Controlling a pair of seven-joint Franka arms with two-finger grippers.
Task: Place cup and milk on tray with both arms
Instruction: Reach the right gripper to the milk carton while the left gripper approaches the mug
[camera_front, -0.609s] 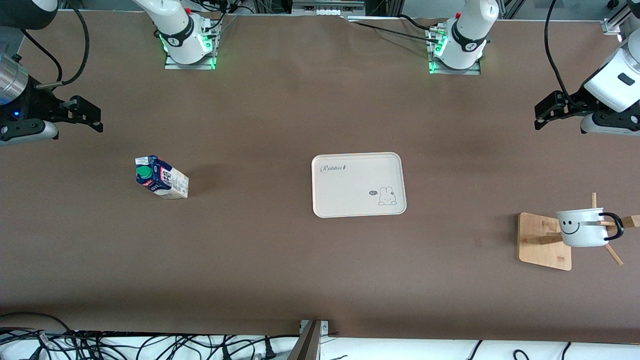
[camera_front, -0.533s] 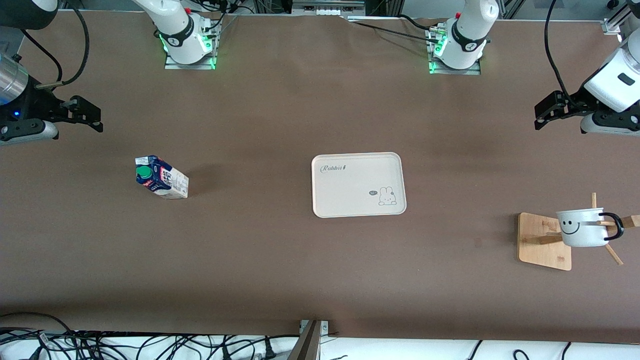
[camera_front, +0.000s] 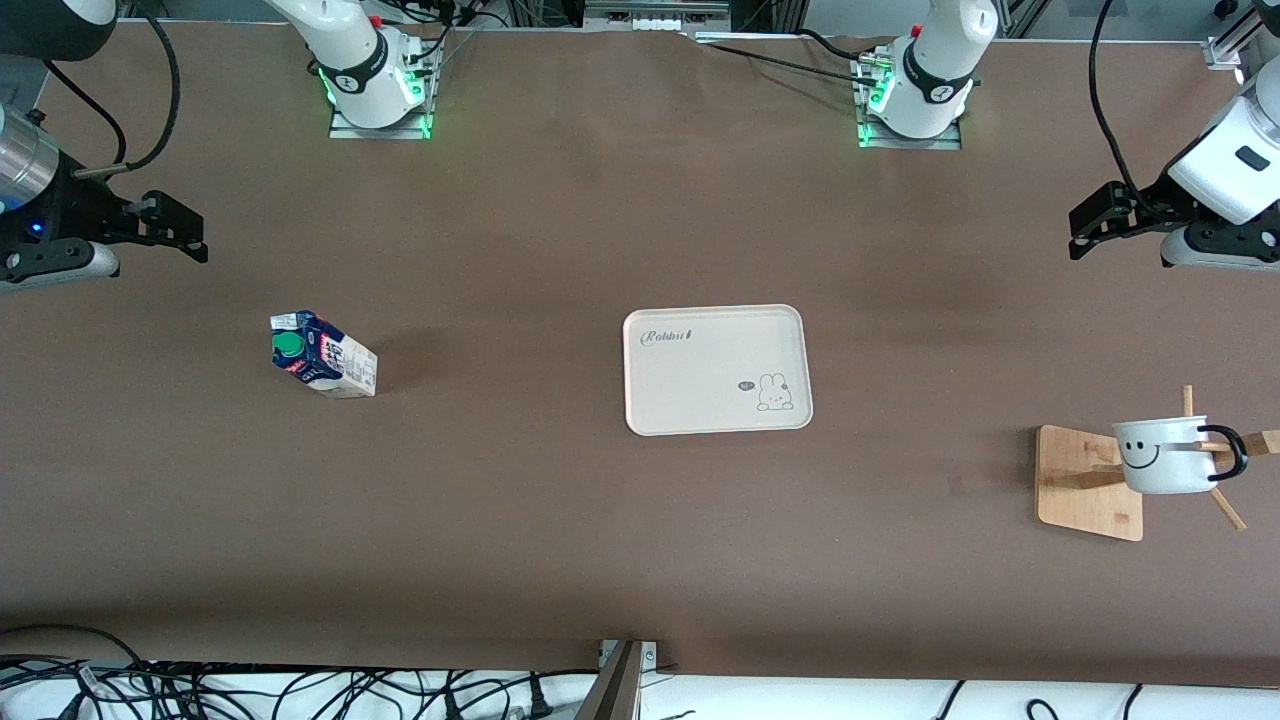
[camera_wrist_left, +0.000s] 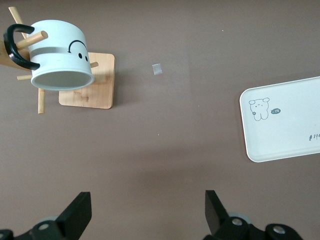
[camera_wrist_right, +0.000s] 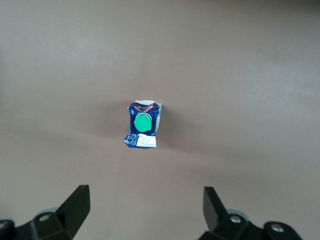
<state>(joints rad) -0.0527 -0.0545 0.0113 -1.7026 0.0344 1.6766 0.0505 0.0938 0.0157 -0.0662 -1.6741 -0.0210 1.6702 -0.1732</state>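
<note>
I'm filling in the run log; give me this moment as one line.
cup: hanging on wooden stand | milk: upright on table | tray: empty | left gripper: open, waiting | right gripper: open, above milk

Brown table surface (camera_wrist_left: 165, 150) filled the left wrist view. The left gripper (camera_wrist_left: 148, 212) hung above bare table, its two black fingers (camera_wrist_left: 79, 212) spread wide with nothing between them. The cup (camera_wrist_left: 61, 56), white with a black smile on its side, hung tilted on a wooden peg stand (camera_wrist_left: 89, 82), its black handle hooked over a peg and its open mouth facing the camera. The stand's flat wooden base sat on the table under it. A small pale scrap (camera_wrist_left: 157, 69) lay near the base. The tray (camera_wrist_left: 285, 120), cream with a bunny drawing, lay well apart from the stand, partly cut off at the frame edge and holding nothing.
</note>
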